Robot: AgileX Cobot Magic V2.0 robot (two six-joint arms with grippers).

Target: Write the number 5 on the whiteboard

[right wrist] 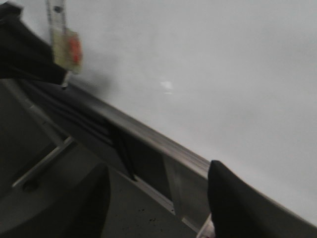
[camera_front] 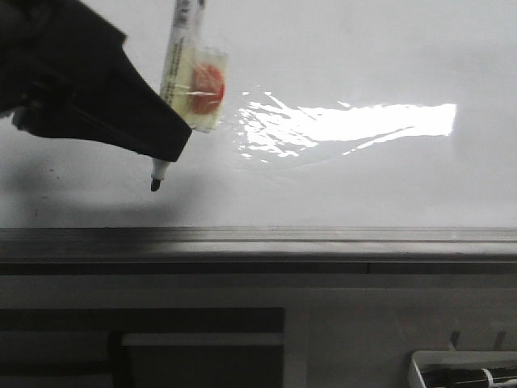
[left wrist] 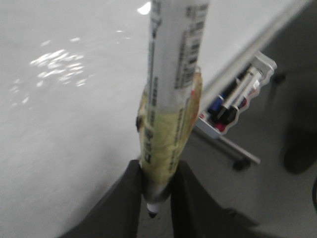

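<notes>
The whiteboard (camera_front: 339, 56) is glossy white with a bright glare patch and a grey metal frame edge (camera_front: 323, 236) along its lower side. No number 5 shows on it. My left gripper (camera_front: 171, 139) is shut on a black-tipped marker (camera_front: 179, 56) wrapped in yellowish tape with a red patch. The marker tip points down at the board's lower left; I cannot tell whether it touches. In the left wrist view the marker (left wrist: 171, 99) sits between the gripper's (left wrist: 154, 196) dark fingers. My right gripper (right wrist: 158, 198) is open and empty, beside the board (right wrist: 208, 59).
A white tray (camera_front: 420, 365) holding several markers hangs below the board at the lower right; it also shows in the left wrist view (left wrist: 263, 60). Grey cabinet fronts (camera_front: 363, 331) lie under the frame edge.
</notes>
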